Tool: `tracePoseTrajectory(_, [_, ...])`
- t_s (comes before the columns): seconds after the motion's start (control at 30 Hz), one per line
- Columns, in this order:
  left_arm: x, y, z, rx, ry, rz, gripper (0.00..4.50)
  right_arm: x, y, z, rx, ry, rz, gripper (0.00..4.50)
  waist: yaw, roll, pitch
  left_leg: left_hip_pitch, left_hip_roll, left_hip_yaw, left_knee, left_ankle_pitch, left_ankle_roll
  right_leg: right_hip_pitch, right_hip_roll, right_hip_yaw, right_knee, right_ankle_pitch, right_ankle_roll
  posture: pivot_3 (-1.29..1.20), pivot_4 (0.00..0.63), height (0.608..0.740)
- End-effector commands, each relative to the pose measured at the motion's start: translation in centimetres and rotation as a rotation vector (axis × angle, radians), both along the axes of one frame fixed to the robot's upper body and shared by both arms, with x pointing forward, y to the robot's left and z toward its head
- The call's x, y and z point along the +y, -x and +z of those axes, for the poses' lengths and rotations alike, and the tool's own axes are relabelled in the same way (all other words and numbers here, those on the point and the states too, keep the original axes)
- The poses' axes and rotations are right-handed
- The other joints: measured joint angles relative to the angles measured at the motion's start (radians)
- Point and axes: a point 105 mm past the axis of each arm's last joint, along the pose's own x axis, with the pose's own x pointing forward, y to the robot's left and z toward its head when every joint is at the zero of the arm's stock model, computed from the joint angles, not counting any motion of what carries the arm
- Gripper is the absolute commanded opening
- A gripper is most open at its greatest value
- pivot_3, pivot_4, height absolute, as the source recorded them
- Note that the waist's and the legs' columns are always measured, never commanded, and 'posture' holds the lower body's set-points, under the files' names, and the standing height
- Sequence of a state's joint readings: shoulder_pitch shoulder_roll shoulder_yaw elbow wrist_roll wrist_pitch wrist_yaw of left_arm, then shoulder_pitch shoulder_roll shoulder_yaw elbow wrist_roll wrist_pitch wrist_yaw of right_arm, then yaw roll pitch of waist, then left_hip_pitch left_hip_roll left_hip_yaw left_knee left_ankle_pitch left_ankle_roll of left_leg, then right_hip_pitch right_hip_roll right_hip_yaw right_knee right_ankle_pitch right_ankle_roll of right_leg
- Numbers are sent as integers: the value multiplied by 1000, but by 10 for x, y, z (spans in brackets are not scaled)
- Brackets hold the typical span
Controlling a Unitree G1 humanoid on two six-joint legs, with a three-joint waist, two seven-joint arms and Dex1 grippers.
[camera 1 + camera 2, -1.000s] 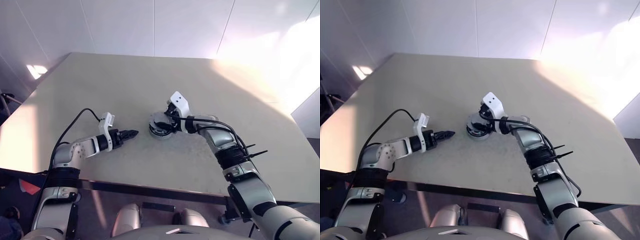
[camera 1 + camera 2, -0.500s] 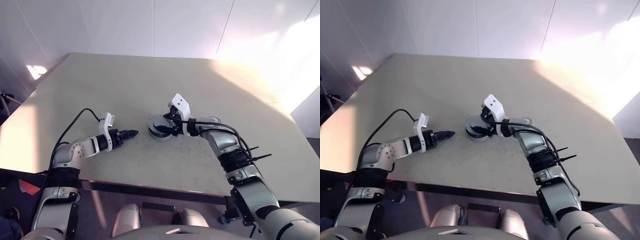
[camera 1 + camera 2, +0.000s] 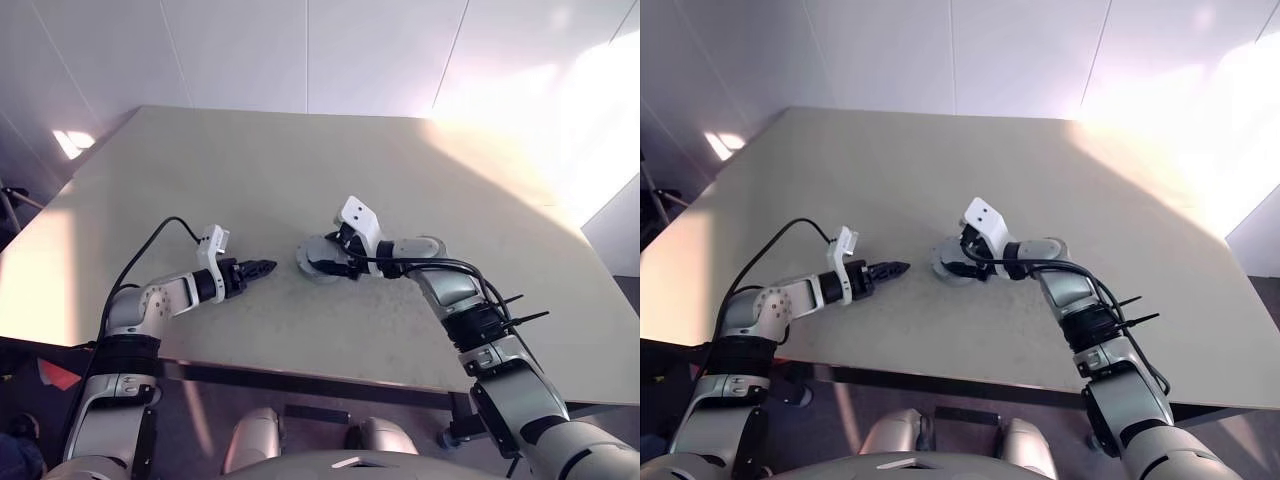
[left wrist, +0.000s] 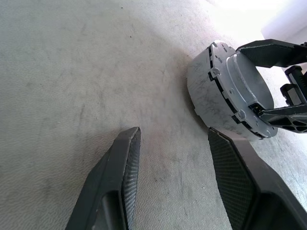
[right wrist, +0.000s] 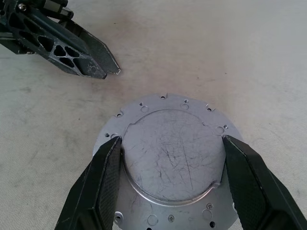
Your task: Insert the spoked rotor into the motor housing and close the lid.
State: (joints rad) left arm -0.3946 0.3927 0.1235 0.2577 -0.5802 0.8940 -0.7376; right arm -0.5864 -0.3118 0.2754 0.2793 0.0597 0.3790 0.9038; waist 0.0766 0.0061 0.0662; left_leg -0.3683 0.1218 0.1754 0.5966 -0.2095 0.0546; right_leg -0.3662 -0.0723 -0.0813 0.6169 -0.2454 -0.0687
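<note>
The lid [image 5: 175, 153] already sits on the housing [image 4: 206, 98], right gripper [image 5: 170, 158] straddling its raised centre, left gripper [image 4: 175, 167] apart and empty nearby, so only release seems left.

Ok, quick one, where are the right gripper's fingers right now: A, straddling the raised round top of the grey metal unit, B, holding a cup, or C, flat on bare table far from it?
A: in the right wrist view the right gripper has one finger on each side of the lid.

White and silver arms, black joint bands, black ribbed fingers, black cable [image 3: 150, 240], white wrist brackets
</note>
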Motion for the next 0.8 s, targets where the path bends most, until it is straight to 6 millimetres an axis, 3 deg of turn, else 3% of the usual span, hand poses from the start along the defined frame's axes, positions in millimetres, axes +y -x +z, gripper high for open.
tracePoseTrajectory(0.03, [1, 1, -3, 7, -13, -1, 2374, 7, 4, 9, -41, -6, 48, 3178, 0, 0, 0, 0, 0, 0, 0, 0, 0, 0, 0, 0, 0, 0, 0, 0, 0, 740])
tracePoseTrajectory(0.23, [1, 2, -3, 9, -13, 0, 2374, 5, 3, 7, -45, 9, 43, 3178, 0, 0, 0, 0, 0, 0, 0, 0, 0, 0, 0, 0, 0, 0, 0, 0, 0, 740])
tracePoseTrajectory(0.6, [-4, 4, -3, 11, -4, -10, 2374, -1, 10, -22, 34, 100, 52, 3178, -1, 0, 0, 4, 0, 0, 0, -1, 1, 4, 0, 0, 0, 0, 0, 0, 0, 740])
tracePoseTrajectory(0.8, [-7, 7, -5, 16, 2, -13, 2374, -4, 9, -26, 83, 91, 32, 3178, -1, 0, -1, 5, 0, 0, 0, -1, 1, 5, 0, 0, -2, 0, 0, 0, 0, 740])
